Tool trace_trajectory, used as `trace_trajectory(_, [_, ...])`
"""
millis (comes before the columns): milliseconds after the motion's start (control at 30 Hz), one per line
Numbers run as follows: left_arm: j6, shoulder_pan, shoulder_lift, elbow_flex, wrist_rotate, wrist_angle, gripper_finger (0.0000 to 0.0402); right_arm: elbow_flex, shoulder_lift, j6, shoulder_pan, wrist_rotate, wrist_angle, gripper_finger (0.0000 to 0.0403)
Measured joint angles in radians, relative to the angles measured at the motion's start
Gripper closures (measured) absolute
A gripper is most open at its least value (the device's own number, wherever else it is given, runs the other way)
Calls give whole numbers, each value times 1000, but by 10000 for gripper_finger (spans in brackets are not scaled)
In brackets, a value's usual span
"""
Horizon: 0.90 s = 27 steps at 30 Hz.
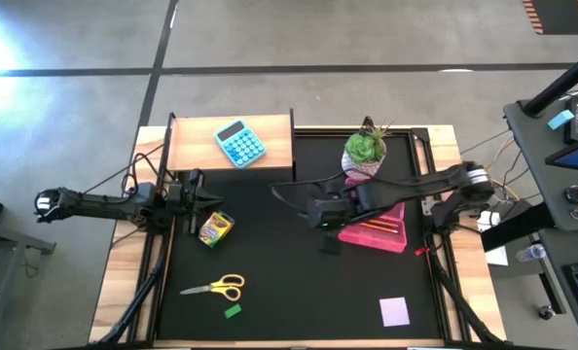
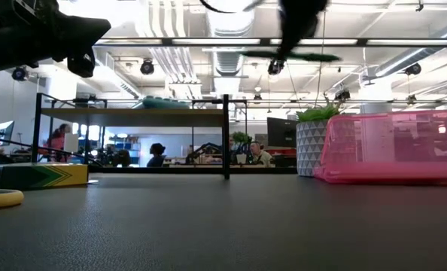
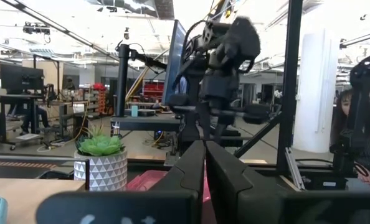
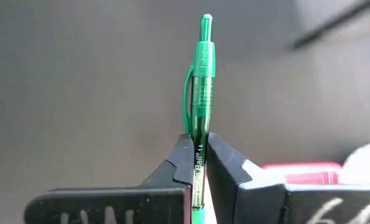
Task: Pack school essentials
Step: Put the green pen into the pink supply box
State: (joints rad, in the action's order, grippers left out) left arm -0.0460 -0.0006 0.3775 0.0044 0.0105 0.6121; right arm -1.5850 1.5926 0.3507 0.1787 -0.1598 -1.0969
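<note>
My right gripper (image 4: 199,140) is shut on a green click pen (image 4: 200,93) and hangs high over the mat's middle (image 1: 320,216), just left of the pink pencil case (image 1: 377,231), which lies on the mat with thin pencils in it. My left gripper (image 3: 203,163) is shut and empty. It hovers near the mat's left edge (image 1: 197,194), above the yellow-green crayon box (image 1: 215,228). Yellow-handled scissors (image 1: 216,287), a small green eraser (image 1: 233,311) and a lilac notepad (image 1: 394,311) lie flat near the near edge. My right gripper pinches the green pen by its clear barrel (image 4: 200,127) between the two fingers. The click end (image 4: 205,22) sticks out past the fingertips. The pen is lifted clear of the table, and in the low view it lies about level under the gripper (image 2: 291,55).
A light-blue calculator (image 1: 240,143) rests on the wooden shelf at the far left. A green plant in a white pot (image 1: 365,151) stands just beyond the pink case. Bare mat lies between the crayon box and the case. People sit in the room behind the table.
</note>
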Motion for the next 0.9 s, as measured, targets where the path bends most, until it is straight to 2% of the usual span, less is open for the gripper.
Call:
trace_trajectory(367, [0, 0, 0, 0, 0, 0, 402, 461, -345, 175, -1, -1, 10, 382])
trace_trajectory(467, [0, 0, 0, 0, 0, 0, 402, 570, -411, 177, -1, -1, 58, 382])
trace_trajectory(700, [0, 0, 0, 0, 0, 0, 402, 761, -465, 176, -1, 0, 168, 381])
trace_trajectory(900, [0, 0, 0, 0, 0, 0, 402, 839, -462, 173, -1, 1, 248, 381])
